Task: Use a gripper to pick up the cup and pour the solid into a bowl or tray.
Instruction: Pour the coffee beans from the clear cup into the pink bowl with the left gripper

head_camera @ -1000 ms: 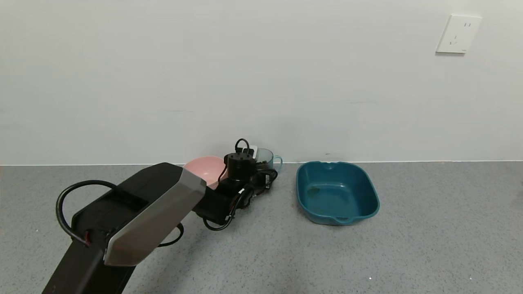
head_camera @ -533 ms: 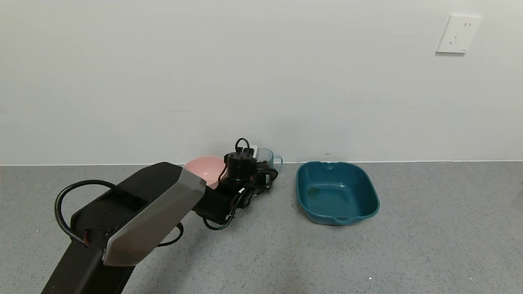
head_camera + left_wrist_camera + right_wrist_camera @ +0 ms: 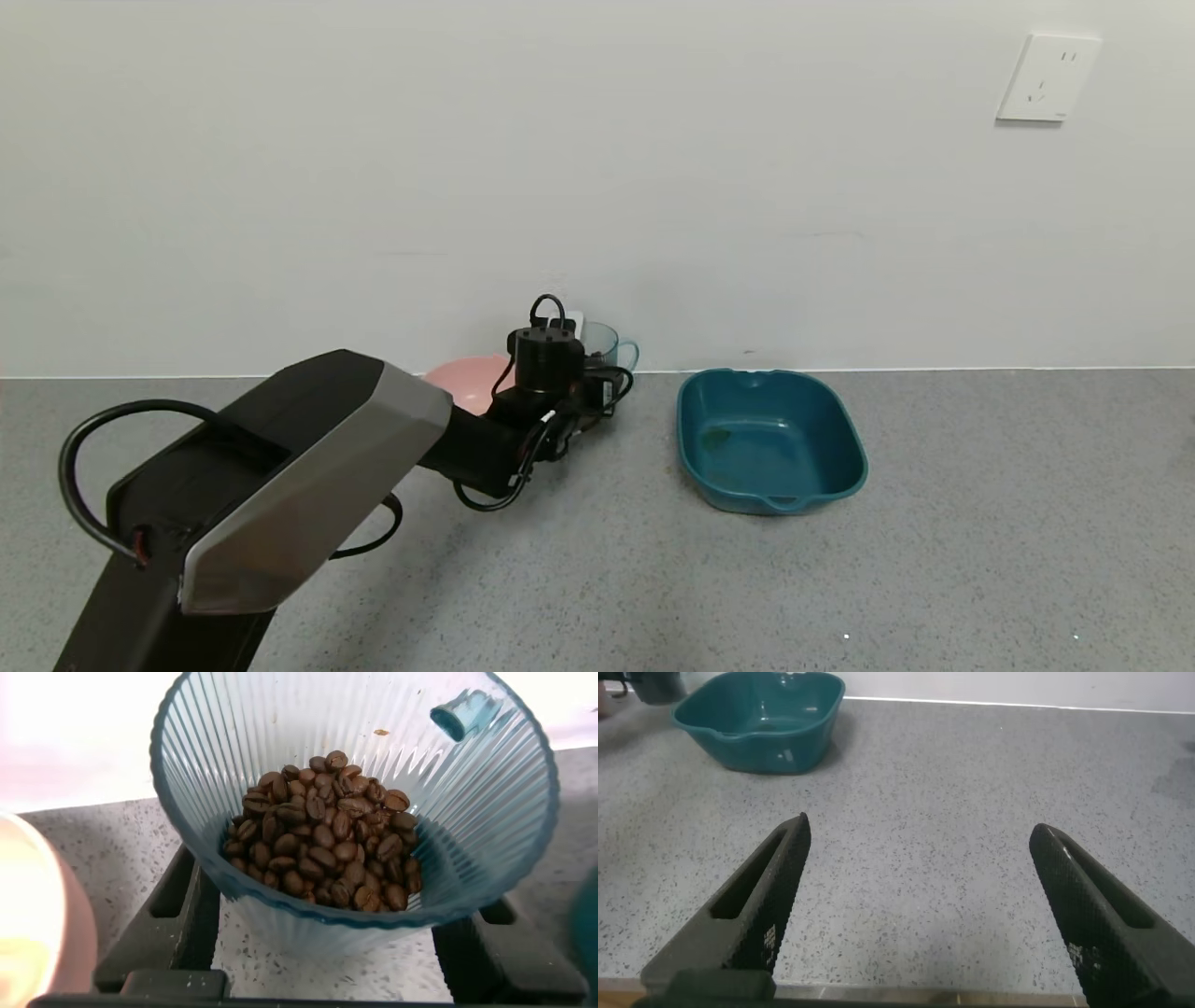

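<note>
Grey speckled desk (image 3: 980, 523) fills the near ground. Right gripper (image 3: 920, 915) hovers well above the desk's near edge, fingers (image 3: 761, 896) spread wide with nothing between them, parked. Left arm's silver-grey and black link comes in from the near left corner and reaches toward the far edge by the wall.

Left gripper (image 3: 322, 952) sits at the far edge, left of centre, wrist cylinder upright with loose black cables around it. Its two black fingers (image 3: 154, 919) flank the cup (image 3: 350, 812), one on each side of the ribbed wall, closed on it. In the head view the cup (image 3: 607, 343) shows just behind the wrist, raised a little off the desk against the wall. Cup stands upright, long axis vertical, mouth up, loop handle pointing toward the desk's right edge, toward the tray. Solid (image 3: 327, 854), dark brown beans, lies heaped in the cup's bottom, well below the rim.

Pink bowl (image 3: 462, 381) is just beside the cup on its left, partly hidden behind the arm. Dark teal tray (image 3: 845, 439) sits on the desk near the far edge, right of the cup, apart from it, with lip handles on its near and far sides. White wall socket (image 3: 1046, 78) at upper right on the wall.
</note>
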